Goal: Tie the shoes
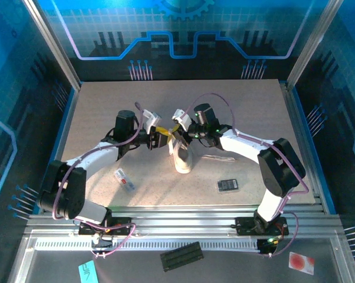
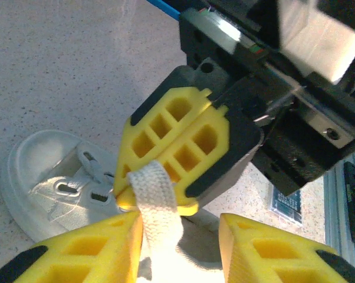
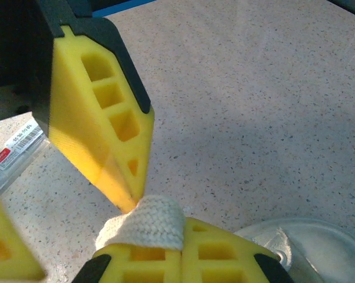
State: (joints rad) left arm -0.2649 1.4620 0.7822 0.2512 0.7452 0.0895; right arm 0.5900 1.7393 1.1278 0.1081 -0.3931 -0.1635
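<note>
The shoe (image 1: 182,158), a small white sneaker, stands mid-table, and both grippers meet just above it. My right gripper (image 3: 182,239) is shut on a loop of the pale flat lace (image 3: 151,221). In the left wrist view that lace (image 2: 157,194) hangs down out of the right gripper (image 2: 136,188) and runs between the fingers of my left gripper (image 2: 180,221). The left jaws stand apart, and the lace lies against the left finger (image 2: 89,247) only. The shoe's eyelets (image 2: 77,188) show below and to the left. A thin, pale item lies on the table right of the shoe.
A flat white-and-red packet (image 1: 124,179) lies left of the shoe, also seen past the left gripper's finger (image 3: 15,150). A small black device (image 1: 227,185) lies to the right front. The aluminium rail (image 1: 183,221) borders the near edge; blue walls enclose the table.
</note>
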